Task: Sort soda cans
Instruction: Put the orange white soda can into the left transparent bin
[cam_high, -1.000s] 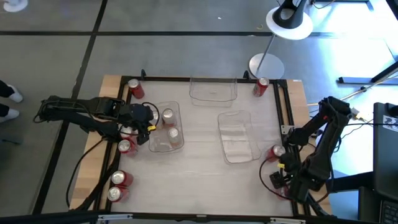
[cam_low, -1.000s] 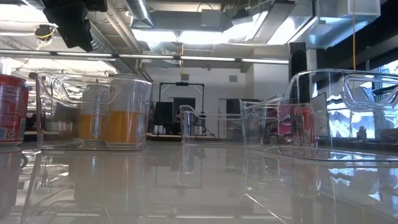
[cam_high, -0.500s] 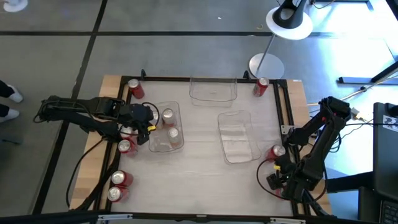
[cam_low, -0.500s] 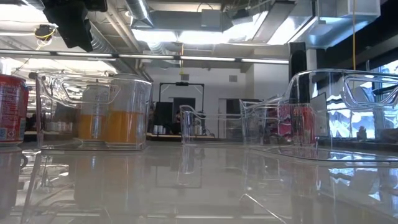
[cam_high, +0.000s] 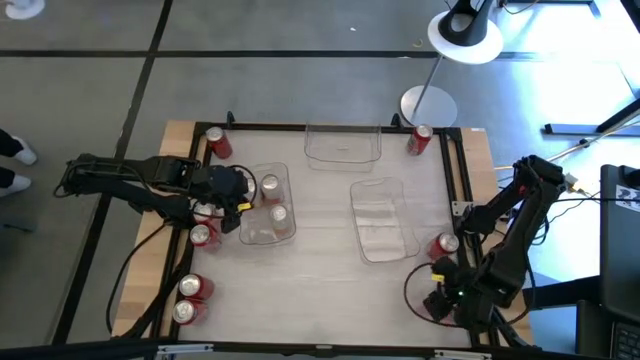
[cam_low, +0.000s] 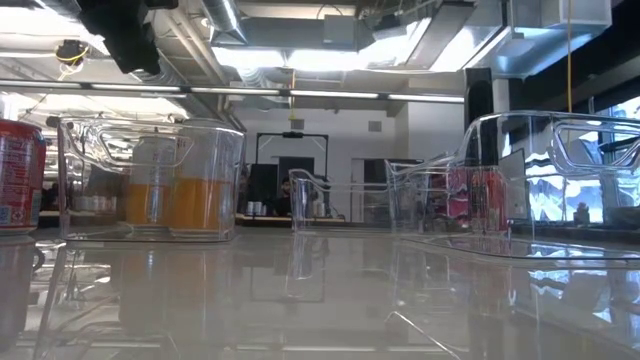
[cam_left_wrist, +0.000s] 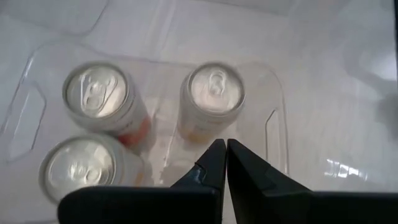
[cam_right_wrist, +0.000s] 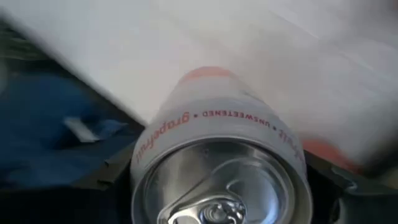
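Three pale soda cans with orange bands stand in the left clear bin (cam_high: 262, 236); the left wrist view shows their silver tops (cam_left_wrist: 214, 93), (cam_left_wrist: 98, 95), (cam_left_wrist: 79, 165). My left gripper (cam_left_wrist: 225, 163) hovers above them, shut and empty. Red soda cans stand on the table at the far left (cam_high: 217, 143), far right (cam_high: 420, 138), beside the bin (cam_high: 203, 235), near left (cam_high: 190, 298) and right (cam_high: 443, 245). My right gripper (cam_high: 438, 302) is at the near right corner, shut on a pale soda can (cam_right_wrist: 221, 162). My right gripper holds the pale soda can near its top rim (cam_right_wrist: 143, 168), one dark finger (cam_right_wrist: 121, 208) on each side. The silver top faces the wrist camera, so the can's body runs on along the fingers. Whether its base rests on the table does not show.
Two more clear bins stand on the table: one at the far edge (cam_high: 343, 158), one right of the middle (cam_high: 390, 245). A lamp base (cam_high: 428, 104) stands beyond the far right corner. The table's dark frame (cam_high: 457, 170) runs beside the right arm.
My right arm has moved toward the table's near edge and slightly left, away from the red can on the right, which has stayed where it was.
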